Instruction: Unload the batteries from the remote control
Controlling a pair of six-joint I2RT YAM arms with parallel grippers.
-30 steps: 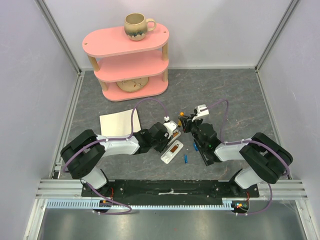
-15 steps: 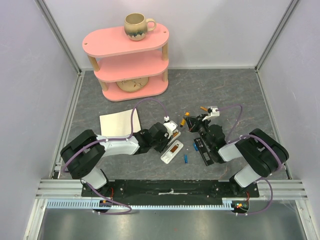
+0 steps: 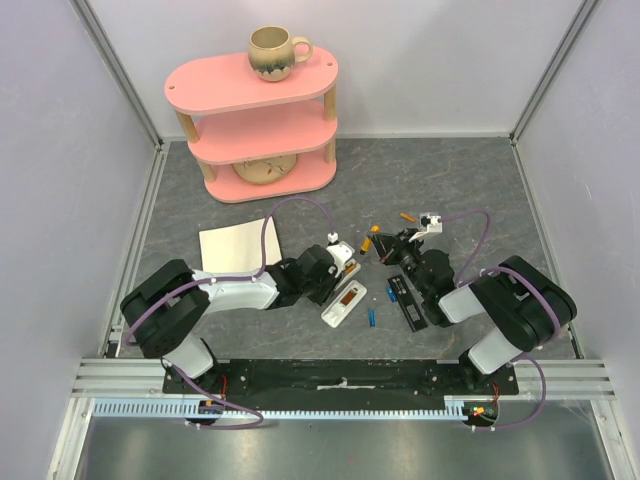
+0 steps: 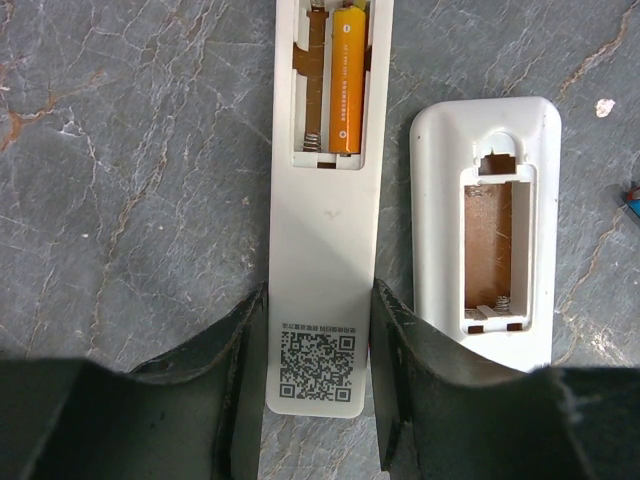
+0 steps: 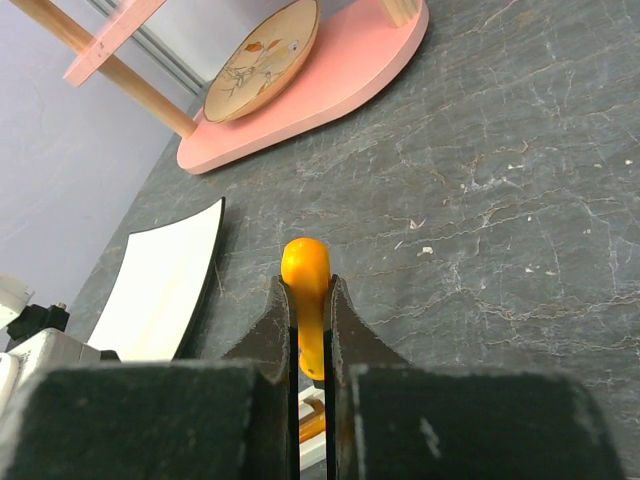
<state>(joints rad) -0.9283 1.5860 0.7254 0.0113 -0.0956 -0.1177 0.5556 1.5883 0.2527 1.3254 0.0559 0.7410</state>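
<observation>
Grey marbled counter (image 3: 470, 180) fills the scene, with a pink shelf (image 3: 300, 190) at the back and a white sheet (image 3: 233, 245) to the left. The left gripper (image 4: 320, 310) has its jaws pressed against both long sides of a white remote (image 4: 320, 230), gripping it near the QR-code end. This remote's bay is open, with an orange cell (image 4: 346, 80) in one slot and the other slot bare. A second remote (image 4: 437, 220) lies just beside it, its bay empty. Two blue batteries (image 3: 371, 318) lie loose on the counter, one right of the second remote and the other by the black strip (image 3: 405, 303). The right gripper (image 5: 311, 300) hangs above the counter, jaws closed on the orange handle of a screwdriver (image 5: 306, 265).
</observation>
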